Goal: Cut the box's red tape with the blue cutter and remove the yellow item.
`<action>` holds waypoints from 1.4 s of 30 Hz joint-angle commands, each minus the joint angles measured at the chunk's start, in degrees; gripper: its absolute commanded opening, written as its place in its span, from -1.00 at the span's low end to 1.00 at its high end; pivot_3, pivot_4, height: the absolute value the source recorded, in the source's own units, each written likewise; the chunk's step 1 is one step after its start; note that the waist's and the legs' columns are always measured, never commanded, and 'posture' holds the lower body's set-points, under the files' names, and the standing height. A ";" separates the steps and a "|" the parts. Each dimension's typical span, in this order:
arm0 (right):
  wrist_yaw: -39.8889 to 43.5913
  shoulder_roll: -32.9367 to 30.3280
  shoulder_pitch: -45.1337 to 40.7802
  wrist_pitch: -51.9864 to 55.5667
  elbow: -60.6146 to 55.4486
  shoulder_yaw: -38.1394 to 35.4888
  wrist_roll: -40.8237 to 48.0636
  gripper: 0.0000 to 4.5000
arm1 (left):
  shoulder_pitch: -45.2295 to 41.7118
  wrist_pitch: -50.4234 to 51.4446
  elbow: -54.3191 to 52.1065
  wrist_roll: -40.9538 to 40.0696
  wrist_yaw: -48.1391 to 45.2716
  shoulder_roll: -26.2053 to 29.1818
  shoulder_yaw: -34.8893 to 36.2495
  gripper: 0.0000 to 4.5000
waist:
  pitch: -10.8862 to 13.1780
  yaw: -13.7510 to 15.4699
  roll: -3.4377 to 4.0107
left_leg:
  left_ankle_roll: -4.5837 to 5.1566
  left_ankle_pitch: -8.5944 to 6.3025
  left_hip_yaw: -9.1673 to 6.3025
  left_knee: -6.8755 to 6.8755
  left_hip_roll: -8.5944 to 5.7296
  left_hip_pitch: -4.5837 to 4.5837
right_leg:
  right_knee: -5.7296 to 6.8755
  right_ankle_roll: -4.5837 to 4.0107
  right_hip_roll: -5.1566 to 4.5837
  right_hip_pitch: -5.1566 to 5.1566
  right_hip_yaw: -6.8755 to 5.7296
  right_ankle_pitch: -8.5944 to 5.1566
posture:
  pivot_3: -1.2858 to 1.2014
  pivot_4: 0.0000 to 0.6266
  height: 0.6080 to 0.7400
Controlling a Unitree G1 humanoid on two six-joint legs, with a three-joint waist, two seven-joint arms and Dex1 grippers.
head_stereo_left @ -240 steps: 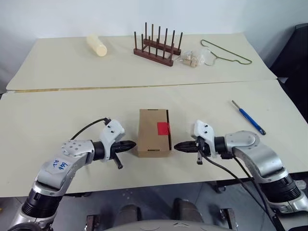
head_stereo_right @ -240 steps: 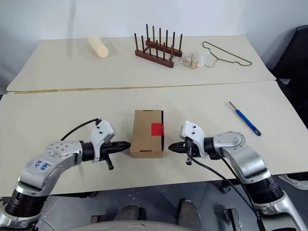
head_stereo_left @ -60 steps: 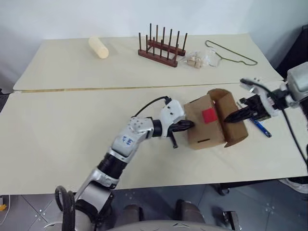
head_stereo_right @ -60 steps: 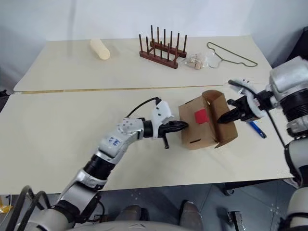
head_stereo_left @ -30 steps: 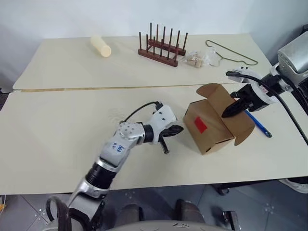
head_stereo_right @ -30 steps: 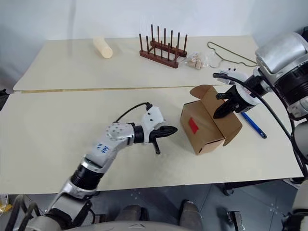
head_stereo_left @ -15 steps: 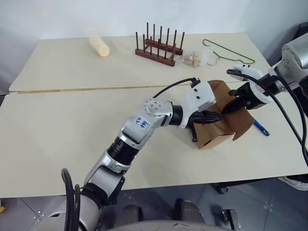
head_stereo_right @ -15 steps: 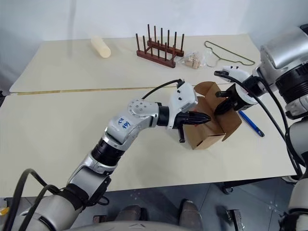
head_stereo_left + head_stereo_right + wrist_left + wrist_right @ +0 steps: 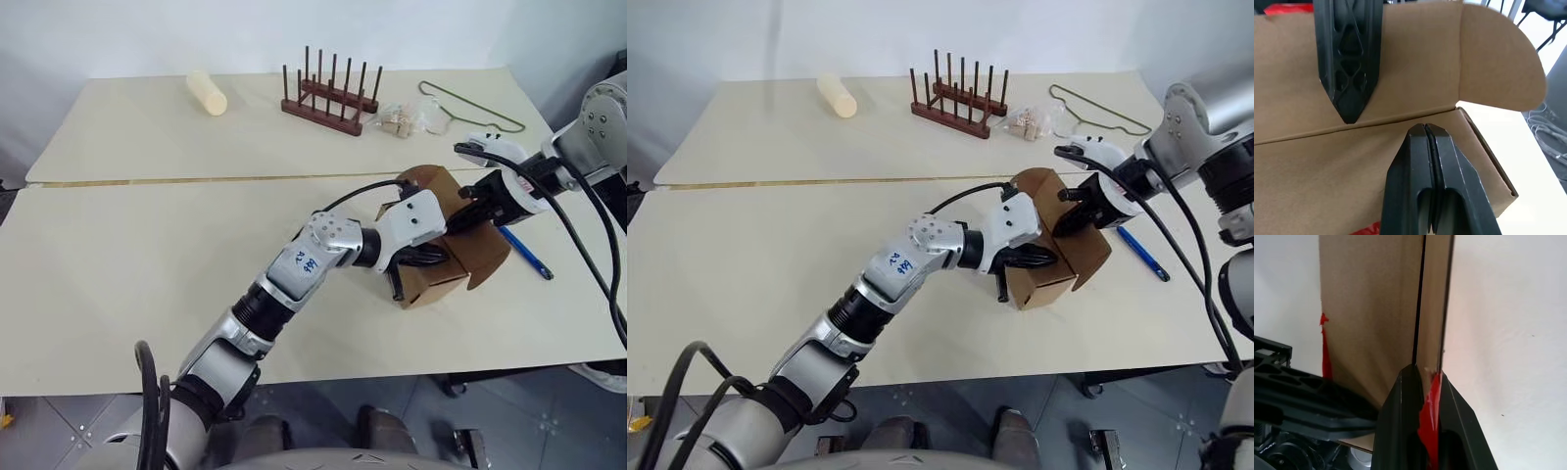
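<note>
The box [image 9: 441, 264] sits on the near table [image 9: 118, 274], towards its right side, with its lid flap raised and swung open to the right. The left gripper [image 9: 428, 257] reaches across to the box, its two black fingers pressed fully together with nothing between them; in the left wrist view the tips [image 9: 1425, 134] rest against the cardboard, just beside the fold where the flap meets the body.

The right gripper [image 9: 468, 217] comes down from the right onto the raised flap. In the right wrist view its fingers [image 9: 1400, 421] are clamped on the flap's edge, with the torn red tape [image 9: 1429, 413] caught between them. More red tape shows on the box wall in that view.

The blue cutter [image 9: 527, 254] lies on the table just to the right of the box, apart from both grippers.

On the far table [image 9: 147, 127] stand a wooden rack [image 9: 328, 93], a cream cylinder [image 9: 207, 93], a small bag [image 9: 397, 119] and a wire hanger [image 9: 470, 106].
</note>
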 commanded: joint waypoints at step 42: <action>13.72 -1.77 16.60 0.16 -12.94 -13.30 -21.28 -0.98 | 18.91 23.52 -27.23 -5.74 8.23 13.06 7.74 -1.00 | -0.08 -0.21 -0.12 | 0.03 -0.02 -0.03 0.07 0.01 0.07 | 0.07 0.01 0.00 0.06 0.03 0.01 | 0.03 -0.52 1.00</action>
